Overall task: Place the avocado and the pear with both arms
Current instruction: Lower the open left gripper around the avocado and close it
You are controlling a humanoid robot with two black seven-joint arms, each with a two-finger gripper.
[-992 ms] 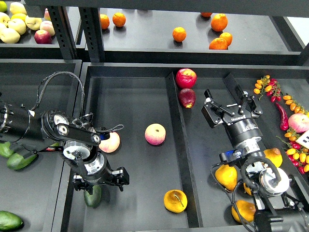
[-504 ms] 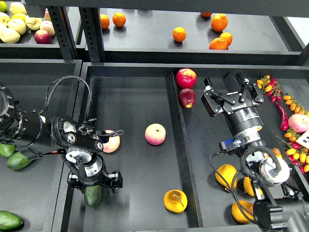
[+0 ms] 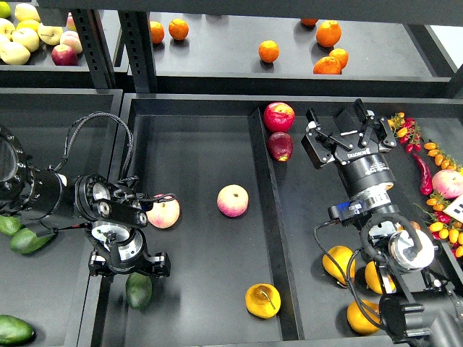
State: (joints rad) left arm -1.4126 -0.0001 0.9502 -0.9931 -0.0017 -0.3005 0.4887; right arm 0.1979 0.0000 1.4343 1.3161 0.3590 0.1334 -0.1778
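Note:
The avocado (image 3: 139, 289), very dark green, lies near the front left of the middle tray (image 3: 195, 144). My left gripper (image 3: 129, 267) hovers just behind it, jaws spread wide and empty, not touching it. The pear (image 3: 262, 300), orange-yellow with a brown stem in its dimple, lies at the front of the same tray near the divider. My right gripper (image 3: 340, 131) is open and empty over the back of the right tray, far from the pear.
Two pink-cream peaches (image 3: 233, 200) (image 3: 164, 213) lie in the middle tray. Red apples (image 3: 278, 116) sit by the divider. Orange-yellow fruits (image 3: 338, 264) lie under my right arm. Green fruits (image 3: 29, 238) lie in the left tray, oranges (image 3: 269, 50) on the back shelf.
My left gripper has shifted a little to the left near the avocado, which stays lying in the tray. My right gripper has risen a little over the back of the right tray.

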